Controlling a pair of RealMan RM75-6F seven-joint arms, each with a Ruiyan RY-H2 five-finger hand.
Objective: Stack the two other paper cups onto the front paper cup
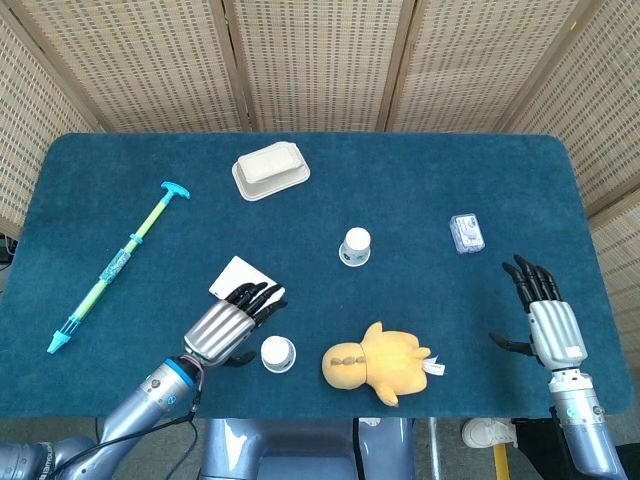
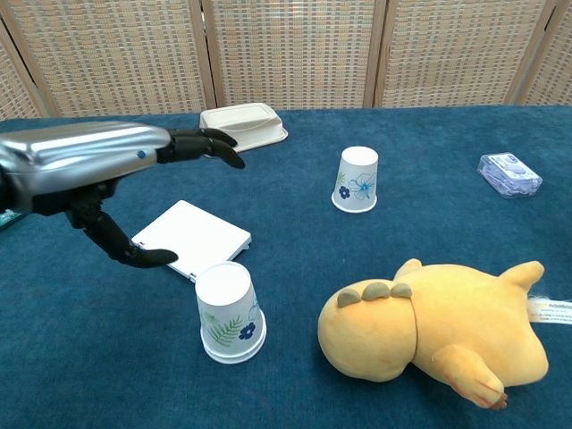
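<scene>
On the blue table point(image 1: 420, 180) the left hand point(image 1: 225, 325) is hovering with fingers spread just beside the stacked cups point(image 1: 277, 354), near a yellow plush toy point(image 1: 380, 362); another cup point(image 1: 354, 246) is standing farther back; the right hand point(image 1: 545, 315) is hovering open at the right side
</scene>
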